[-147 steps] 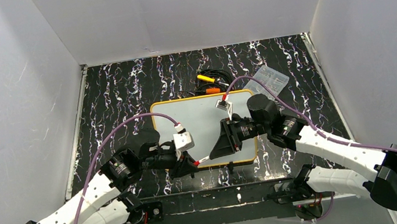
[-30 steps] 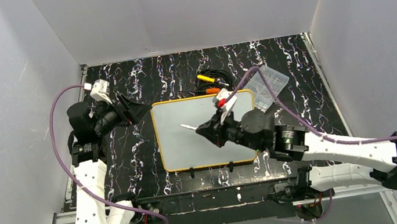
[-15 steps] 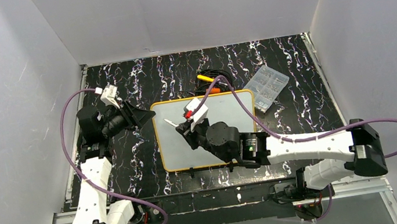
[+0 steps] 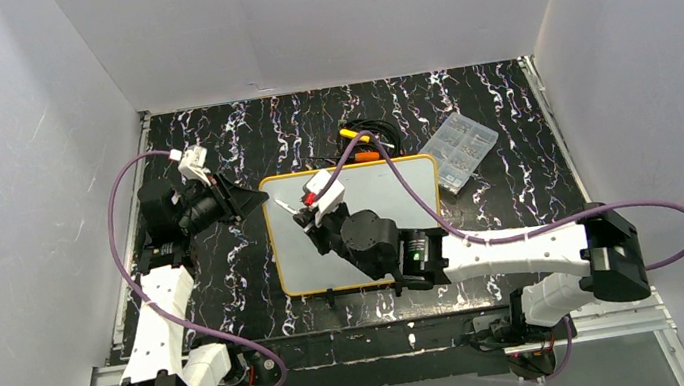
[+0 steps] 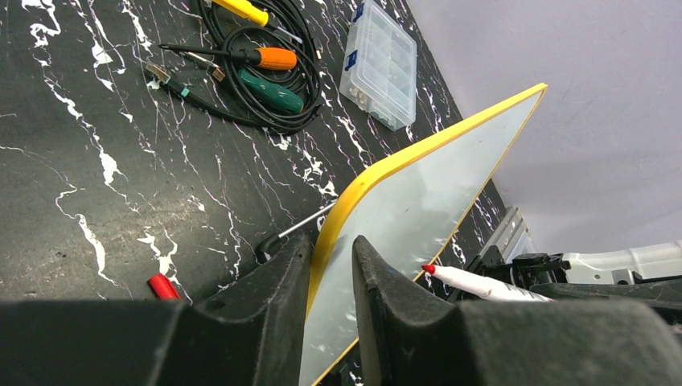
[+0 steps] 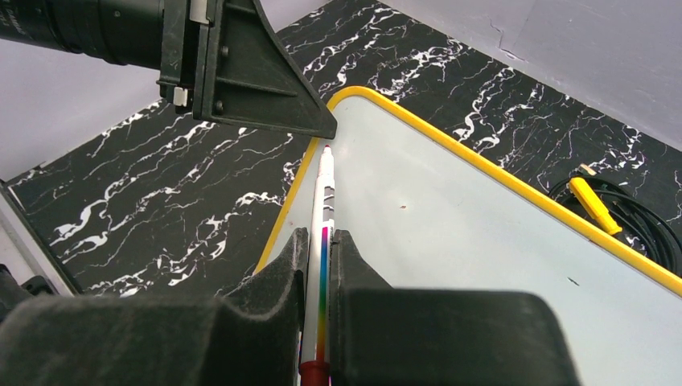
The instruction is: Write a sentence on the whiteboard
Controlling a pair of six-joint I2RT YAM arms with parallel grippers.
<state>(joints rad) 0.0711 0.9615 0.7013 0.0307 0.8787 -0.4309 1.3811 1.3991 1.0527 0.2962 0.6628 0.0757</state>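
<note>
The whiteboard point(image 4: 401, 210) stands tilted on the black marbled table, its yellow rim point(image 5: 418, 149) bright in the left wrist view. No sentence shows on its face point(image 6: 482, 233), only a few small specks. My left gripper point(image 4: 256, 199) sits at the board's far left corner, its jaws point(image 5: 331, 241) closing over the rim, one finger outside the edge and one on the white face. My right gripper point(image 4: 309, 220) is shut on a white marker point(image 6: 325, 189) with a rainbow stripe. The marker's red tip point(image 5: 429, 268) hovers by that same corner, close to the left gripper point(image 6: 265, 88).
A clear plastic box point(image 4: 457, 144) lies right of the board's far corner. A tangle of black cable with yellow point(image 4: 355, 136), orange point(image 5: 273, 58) and green point(image 5: 277, 95) handled tools sits behind the board. A red cap point(image 5: 163, 285) lies on the table. White walls enclose three sides.
My right arm has swung the marker left across the board to the far left corner. My left gripper is closing over the board's rim there.
</note>
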